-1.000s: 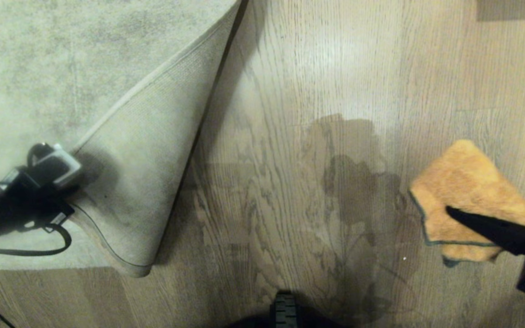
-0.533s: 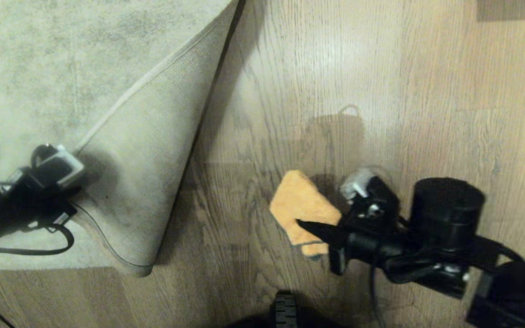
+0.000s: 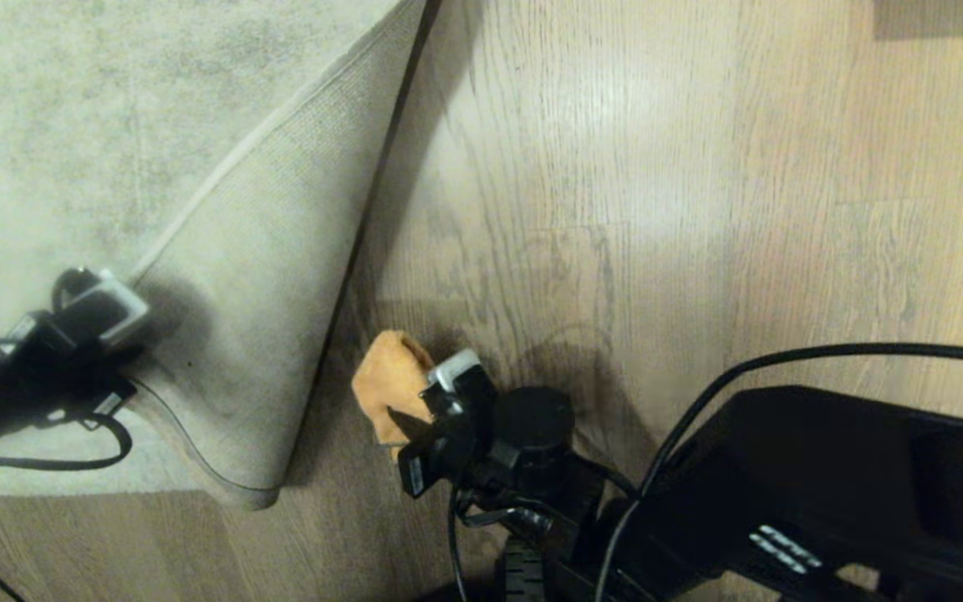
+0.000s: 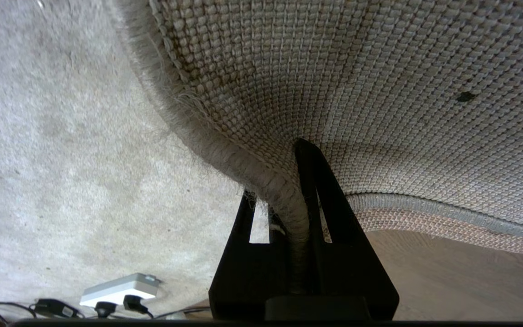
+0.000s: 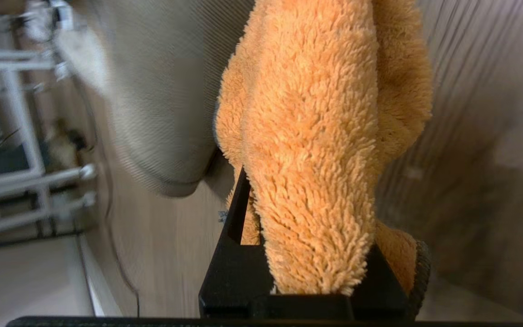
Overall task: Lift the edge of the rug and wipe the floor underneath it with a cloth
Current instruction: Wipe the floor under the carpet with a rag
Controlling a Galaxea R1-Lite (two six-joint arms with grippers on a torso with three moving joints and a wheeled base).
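Two hands: rug edge (image 4: pixel 284 204), cloth (image 3: pixel 385 380).

Home room: wood-plank floor (image 3: pixel 699 167), large rug (image 3: pixel 72 125) (white shelving (image 5: pixel 12 113) nearby).

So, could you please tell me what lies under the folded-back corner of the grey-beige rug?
Under the lifted rug corner, held by the left gripper, is shadowed light brown wood-plank floor. The orange fluffy cloth in the right gripper sits beside it. Floor directly beneath the flap is hidden.
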